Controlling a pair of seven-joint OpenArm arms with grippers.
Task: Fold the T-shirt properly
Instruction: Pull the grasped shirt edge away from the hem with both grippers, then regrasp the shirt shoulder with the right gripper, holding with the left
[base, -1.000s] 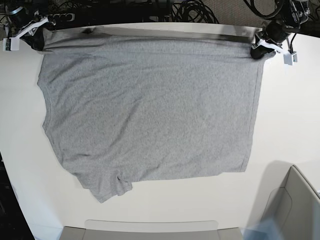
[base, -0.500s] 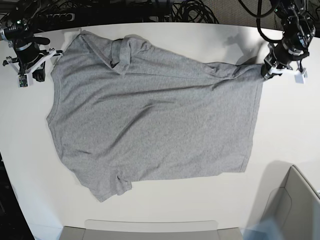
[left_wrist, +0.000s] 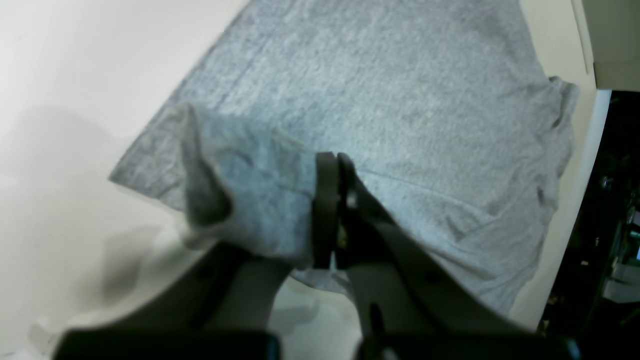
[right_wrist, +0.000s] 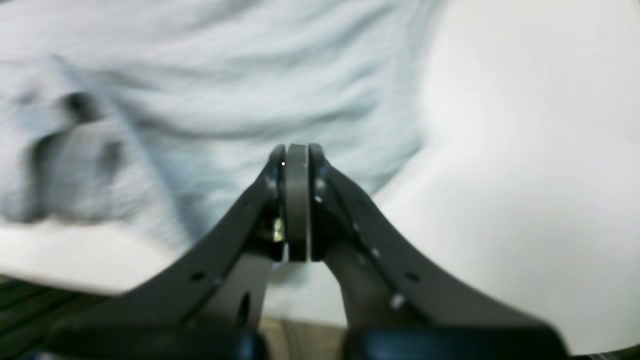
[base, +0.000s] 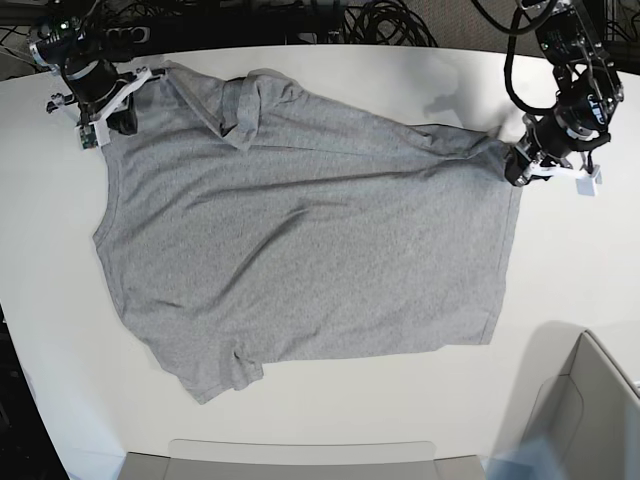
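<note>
The heather-grey T-shirt lies spread plain side up on the white table, with a sleeve flap folded over near its far left. My left gripper is at the shirt's far right corner. In the left wrist view it is shut on a bunched edge of the shirt. My right gripper sits at the shirt's far left shoulder. In the blurred right wrist view it is shut over the edge of the shirt, and I see no cloth between its jaws.
A grey box stands at the near right corner. A flat tray lies along the near edge. Black cables run behind the table's far edge.
The far edge, earlier stretched taut between both grippers, now lies slack on the table. My right gripper moved back to the shoulder. My left gripper shifted slightly nearer and inward with its corner.
</note>
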